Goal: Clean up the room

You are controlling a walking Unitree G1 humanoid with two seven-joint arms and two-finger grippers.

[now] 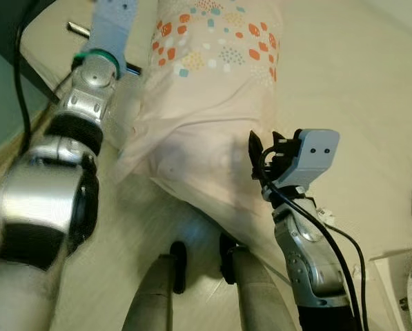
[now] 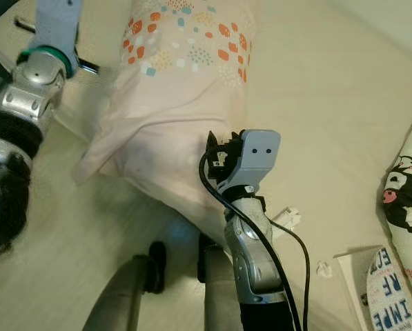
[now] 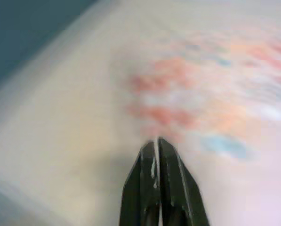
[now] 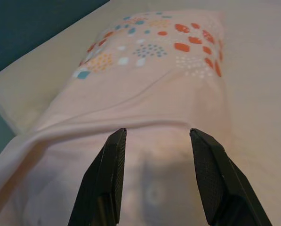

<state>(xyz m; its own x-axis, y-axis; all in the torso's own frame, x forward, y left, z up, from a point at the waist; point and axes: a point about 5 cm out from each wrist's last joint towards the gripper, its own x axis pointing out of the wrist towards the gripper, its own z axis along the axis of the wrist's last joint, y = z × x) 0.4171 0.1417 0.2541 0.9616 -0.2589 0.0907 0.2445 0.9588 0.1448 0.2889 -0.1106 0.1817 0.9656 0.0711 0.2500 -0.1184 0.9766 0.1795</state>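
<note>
- We saw the pink pillow (image 1: 206,103) lying on the cream bed (image 1: 350,83). Its long axis ran away from the robot, the dotted orange-and-blue end pointing far and the plain end hanging over the near bed edge above the floor (image 1: 130,227).
- Our right claw (image 4: 154,181) stood wide open just before the plain end, both fingertips short of a crosswise fold, gripping nothing.
- Our left claw (image 3: 156,157) was pressed shut beside the pillow's dotted end; the blur hid whether any cloth lay between the fingers.
- The right eye view added a panda-print cushion (image 2: 406,196) and a printed box (image 2: 388,289) at the right; the left eye view gave more of the left arm (image 1: 67,165) and a dark cable (image 1: 19,89).
- Both eye views showed the robot's feet (image 1: 199,262) below.
</note>
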